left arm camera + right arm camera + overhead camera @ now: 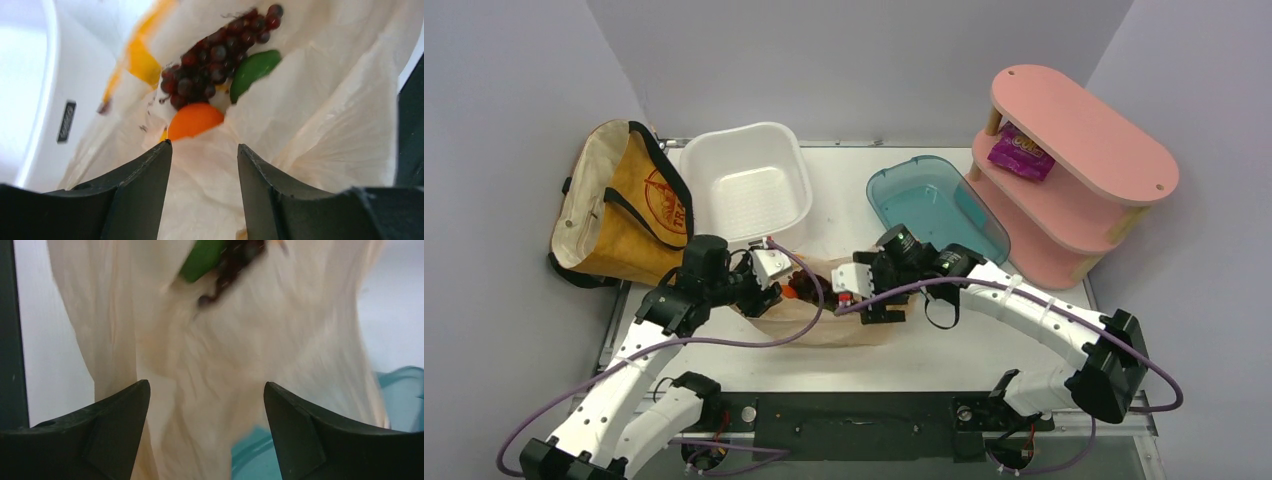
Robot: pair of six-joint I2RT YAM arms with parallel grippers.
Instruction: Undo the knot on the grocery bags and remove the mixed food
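The peach plastic grocery bag [839,322] lies mid-table between both arms, its mouth spread. The left wrist view looks into it: an orange [195,120], dark red grapes [215,55] and a green fruit [255,70] lie inside. My left gripper [205,145] is open at the bag's left rim, with thin film across the gap behind its tips. On the bag's right side my right gripper [206,385] stands wide open, the crumpled film [240,355] hanging just ahead of it. The mustard-brown tote [624,205] lies at the far left.
A white tub [746,185] sits behind the bag, and a teal tub [934,205] is at the back right, close under the right arm. A pink tiered shelf [1074,170] holding a purple packet [1020,153] stands at the right edge.
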